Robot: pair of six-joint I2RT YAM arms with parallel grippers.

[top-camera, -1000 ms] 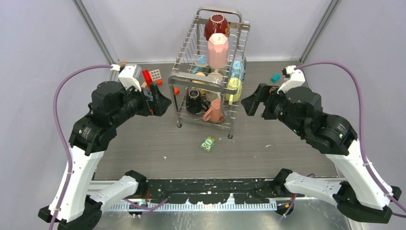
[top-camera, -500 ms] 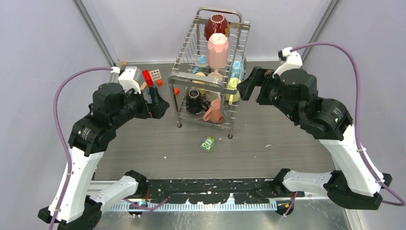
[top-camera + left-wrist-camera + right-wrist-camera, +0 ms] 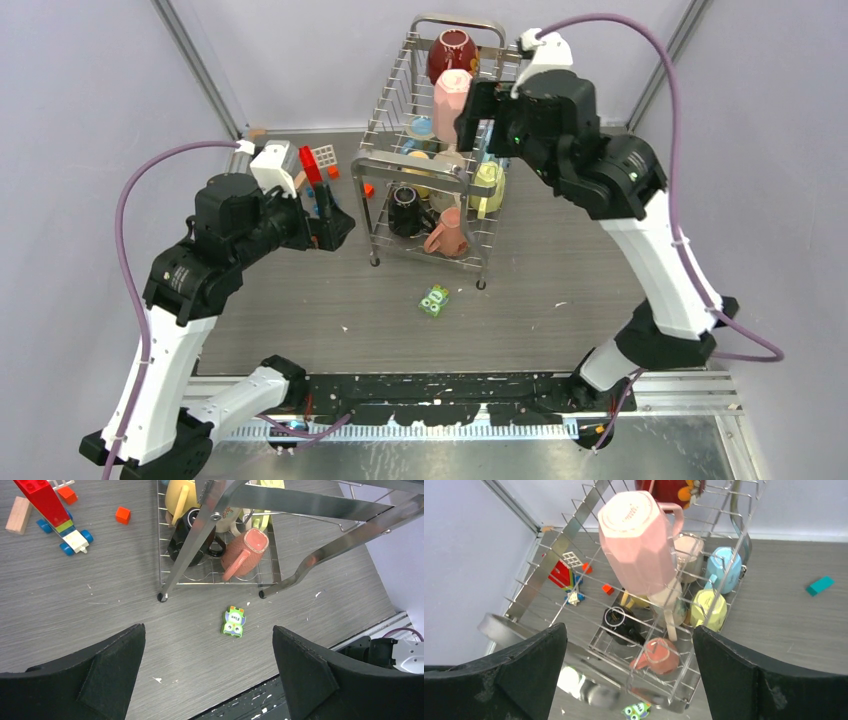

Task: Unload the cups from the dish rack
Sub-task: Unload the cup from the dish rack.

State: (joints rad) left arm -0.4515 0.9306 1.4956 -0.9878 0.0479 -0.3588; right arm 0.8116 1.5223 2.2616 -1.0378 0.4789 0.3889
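To the left of the dish rack (image 3: 455, 17), the left end effector (image 3: 335, 215) hung above the grey wood-grain bench (image 3: 300, 300), its padded black fingers spread fully apart and holding nothing. It seemed to be keeping back to leave room. Small plastic toy blocks (image 3: 312, 162) lay scattered just left of the rack.

The rack itself was a tall, two-tier frame of shiny silver wire with a looped top bar. All the cups sat in it, none yet unloaded. On the upper tier, a glossy dark red cup (image 3: 452, 52) stood at the back. A faceted pale pink cup (image 3: 639, 545) leaned base-up in front of it, likely propped that way to drain. On the lower tier, a black cup (image 3: 405, 212) and a salmon cup (image 3: 448, 232) lay tipped at the near end, with a yellow cup (image 3: 487, 185) and a light blue cup (image 3: 723, 569) along the right side. A small green toy (image 3: 434, 300) lay on the bench in front of the rack.

At the rack's upper right, the right end effector (image 3: 478, 115) hovered beside the pink cup, wide open and empty, probably lined up to take it.
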